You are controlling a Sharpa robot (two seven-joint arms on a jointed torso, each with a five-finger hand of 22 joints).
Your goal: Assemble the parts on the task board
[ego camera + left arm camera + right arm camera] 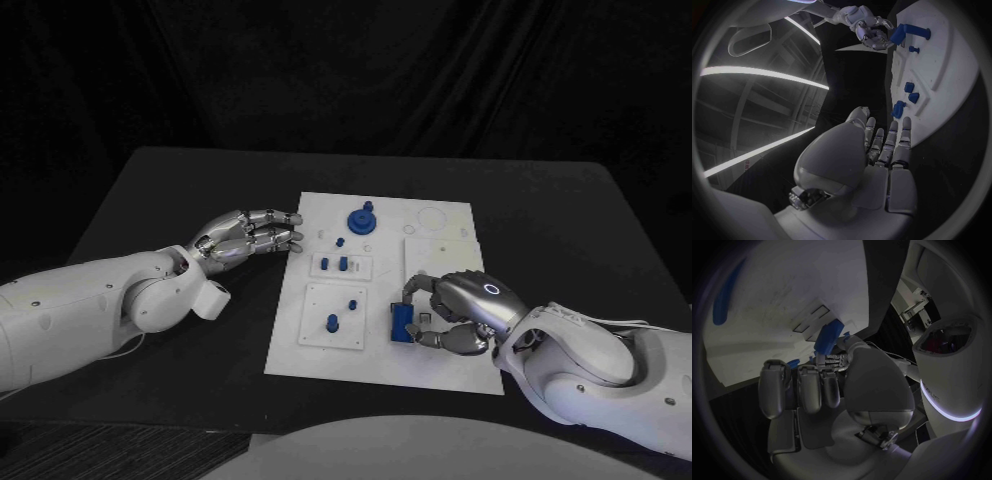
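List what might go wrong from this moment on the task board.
1. The right robot hand holds a blue block near the task board's front edge; a loose hold may let it tilt or drop.
2. The left robot hand hovers near the board's left edge; pushing there may shift the board.
3. Nearby small blue pegs may be knocked.

Matt black table (173, 190); smooth white plastic-looking task board (440, 365); glossy blue plastic-looking parts (361, 219); metallic silver hands (248, 236), glossy white arm shells (87, 300).
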